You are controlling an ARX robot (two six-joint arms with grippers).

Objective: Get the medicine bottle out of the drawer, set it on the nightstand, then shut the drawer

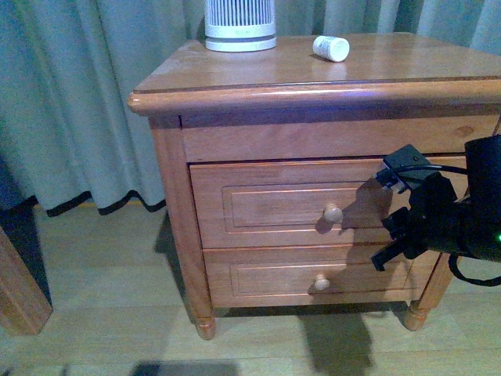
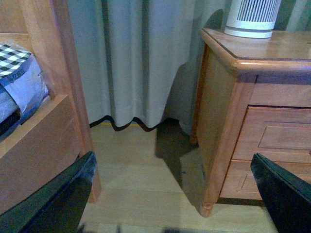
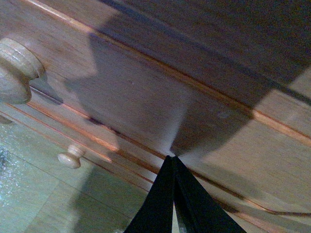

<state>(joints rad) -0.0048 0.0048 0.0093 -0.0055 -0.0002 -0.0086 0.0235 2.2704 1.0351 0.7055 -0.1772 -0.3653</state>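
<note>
The medicine bottle (image 1: 331,48) lies on its side on top of the nightstand (image 1: 235,98), toward the back edge and right of the white ribbed cylinder (image 1: 240,23) standing at the back, with a clear gap between the two. The drawer (image 1: 313,207) sits shut, flush with the front, and the right gripper (image 3: 173,162) is right up against its panel to the right of the pale knob (image 1: 333,212), its jaws pressed together with nothing between them. The left gripper (image 2: 172,194) hangs off to the side above the wooden floor (image 2: 146,170), its jaws wide apart and empty.
</note>
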